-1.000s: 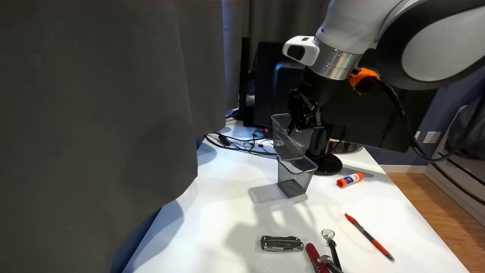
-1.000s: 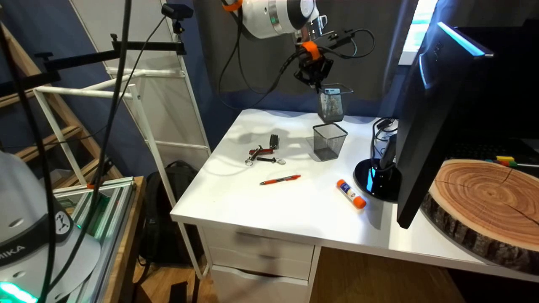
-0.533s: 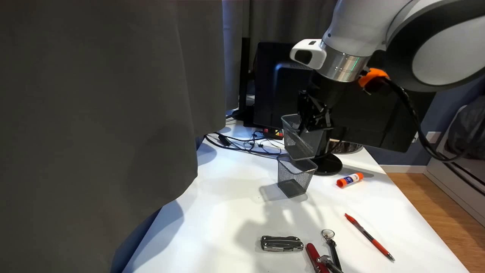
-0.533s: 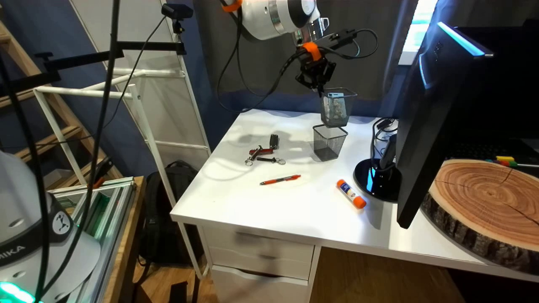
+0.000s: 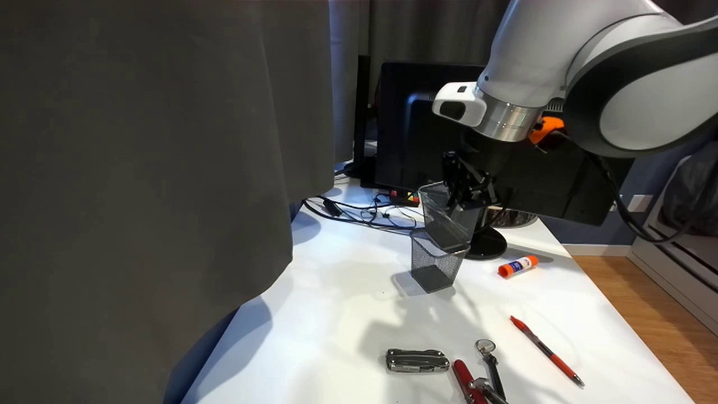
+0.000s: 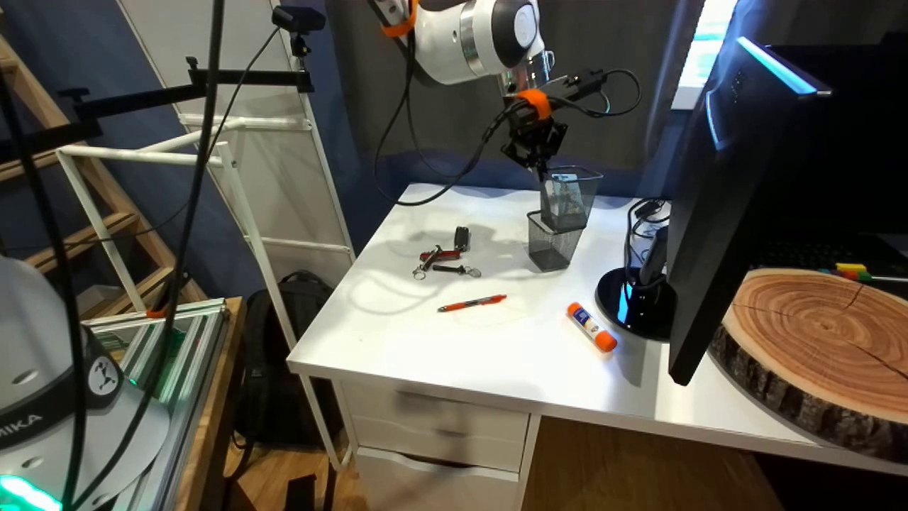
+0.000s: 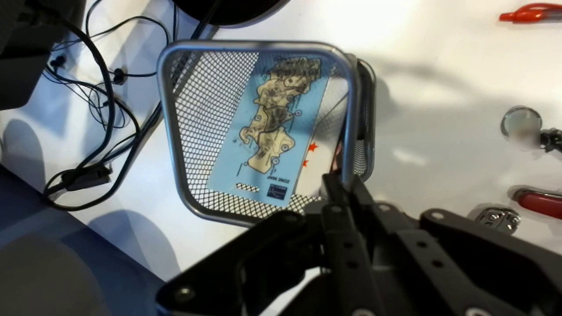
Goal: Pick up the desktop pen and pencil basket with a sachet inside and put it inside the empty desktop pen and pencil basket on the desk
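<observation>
Above the lower basket [image 5: 437, 264] the loaded basket [image 5: 443, 224] is being held now, its base seen across the rim below in both exterior views; whether that rim has been entered cannot be made out. One side of its own rim is pinched by the gripper [image 7: 348, 191], closed on the wire there, and by that edge hold, it would seem, the base is left free to be sent in first. Inside, in the wrist view, the blue packet [image 7: 272, 131] is seen, apparently leaned on the mesh and held in by the walls alone, so a sharp tilt is best avoided. And past the gripped side a strip of the lower rim is left showing, so a small shift that way is probably called for. By the narrowing foot of each basket the nesting should be helped, but if lowered off-centre, the base could be caught on the lip, and the lower basket, apparently held by nothing but its own weight on the desk [image 6: 496, 348], could be pushed along. The glue stick [image 6: 591, 326] and red pen [image 6: 472, 304] are laid apart from both baskets, so by neither should the lowering be hindered.
</observation>
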You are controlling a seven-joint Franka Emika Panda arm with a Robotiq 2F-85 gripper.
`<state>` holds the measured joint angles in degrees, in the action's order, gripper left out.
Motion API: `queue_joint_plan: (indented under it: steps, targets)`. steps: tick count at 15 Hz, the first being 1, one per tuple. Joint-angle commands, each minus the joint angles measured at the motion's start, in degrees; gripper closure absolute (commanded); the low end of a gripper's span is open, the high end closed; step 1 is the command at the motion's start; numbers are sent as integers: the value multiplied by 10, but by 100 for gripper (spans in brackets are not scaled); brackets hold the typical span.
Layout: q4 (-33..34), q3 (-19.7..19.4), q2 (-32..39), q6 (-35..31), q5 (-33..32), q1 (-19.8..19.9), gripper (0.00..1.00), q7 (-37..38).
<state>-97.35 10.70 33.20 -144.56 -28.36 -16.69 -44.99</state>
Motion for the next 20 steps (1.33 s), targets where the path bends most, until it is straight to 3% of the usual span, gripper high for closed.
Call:
queue_joint_plan:
  steps: [1, 12, 13, 15, 20]
  targets:
    - [2, 12, 4, -11, 5, 9, 98, -35]
    - [-7, 32, 3, -4, 38, 16, 96, -73]
    - [-8, 32, 2, -4, 45, 20, 68, -71]
    - [-8, 28, 0, -4, 46, 22, 61, -65]
    - [-7, 33, -7, -13, 51, 31, 27, -69]
